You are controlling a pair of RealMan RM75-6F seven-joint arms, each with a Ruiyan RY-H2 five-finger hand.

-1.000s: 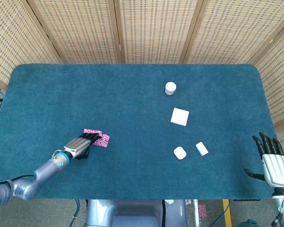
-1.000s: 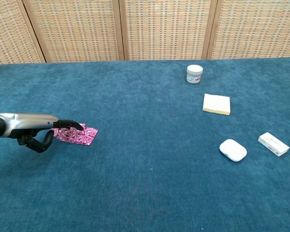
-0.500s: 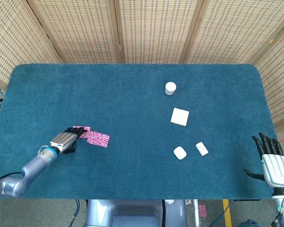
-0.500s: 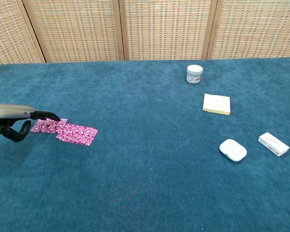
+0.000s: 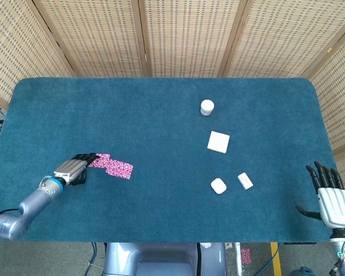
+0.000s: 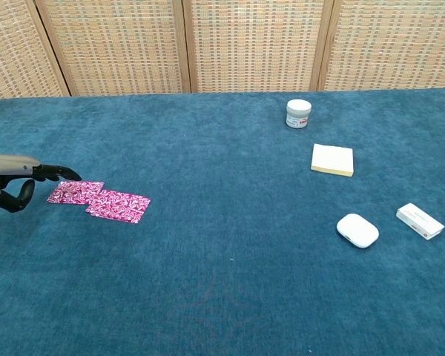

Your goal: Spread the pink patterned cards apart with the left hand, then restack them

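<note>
Pink cards (image 6: pixel 98 199) are lying fanned on the blue felt table (image 5: pixel 161 115), near the left front area: two visible, one offset left of the other and overlapping it at a corner, so the spread looks still under way. The left hand (image 5: pixel 75 168) is sitting at the left edge of the fan, fingers extended roughly flat; in the head view the fingertips (image 5: pixel 91 157) are at the edge of the left card, but the chest view is showing them just at or above it, so I can't tell whether they're touching. It's gripping nothing; some fingers are looking curled under the palm in the chest view. The right hand (image 5: pixel 332 197) is idling at the right front corner, fingers apart and upright, holding nothing. My read: we're still spreading, not yet restacking. Next move is calling for fingertips pressing lightly on the left card and sliding it further left, away from the other one, keeping pressure low so felt friction isn't dragging both. The risk is a skewed stack, since the cards are already slightly rotated. The jar (image 5: pixel 207 107), notepad (image 5: pixel 218 141), earbud case (image 5: pixel 218 186) and small box (image 5: pixel 245 180) are sitting well apart on the right side, out of the way.
</note>
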